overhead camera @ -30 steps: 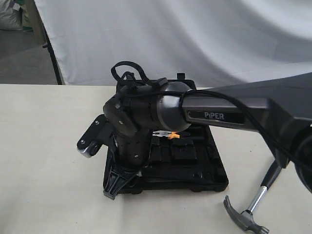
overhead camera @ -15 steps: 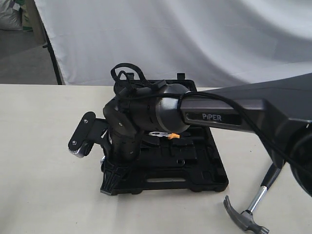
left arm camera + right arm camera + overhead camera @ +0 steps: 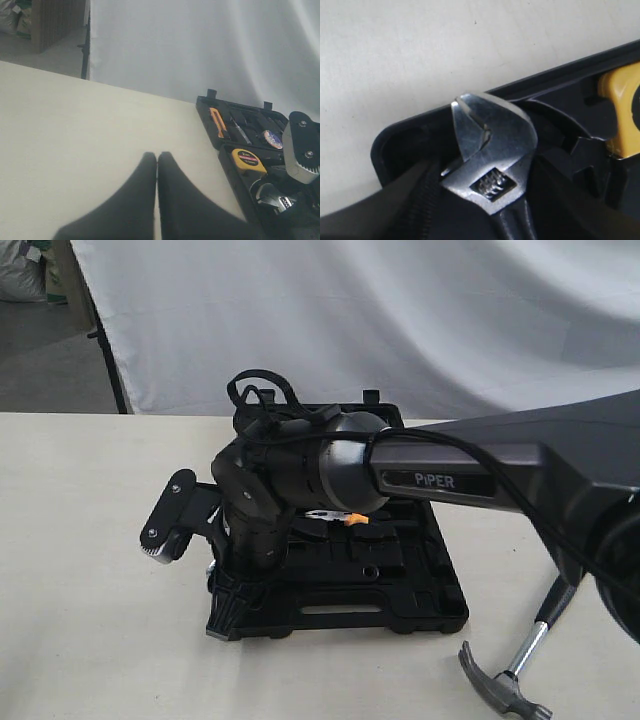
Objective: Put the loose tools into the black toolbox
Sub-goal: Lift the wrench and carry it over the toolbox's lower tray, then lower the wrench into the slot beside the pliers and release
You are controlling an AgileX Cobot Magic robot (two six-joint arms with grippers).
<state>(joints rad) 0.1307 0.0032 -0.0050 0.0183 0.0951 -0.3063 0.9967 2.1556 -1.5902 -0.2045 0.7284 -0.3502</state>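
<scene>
Two robot arms work at a pale surface (image 3: 90, 540) with a white sheet hanging behind. An open black toolbox (image 3: 400, 618) lies in the middle.

The right arm reaches across the case, and its end effector (image 3: 228, 608) points down into the front left corner. Its wrist view shows the silver adjustable wrench (image 3: 492, 145) there, head up over the case wall, handle running back between the dark fingers. I cannot tell whether the fingers pinch the handle or stand clear of it.

The left end effector (image 3: 156, 160) hangs over bare surface beside the case, fingers pressed together, holding nothing.

A small tape roll (image 3: 272, 139) and a yellow tape measure (image 3: 246, 160) already sit in the case. The claw hammer (image 3: 510, 680) lies on the surface, outside the front right corner.

The step in hand appears to be seating the wrench. Next, the right arm would need to let go, if it has hold of the handle, and lift clear.
</scene>
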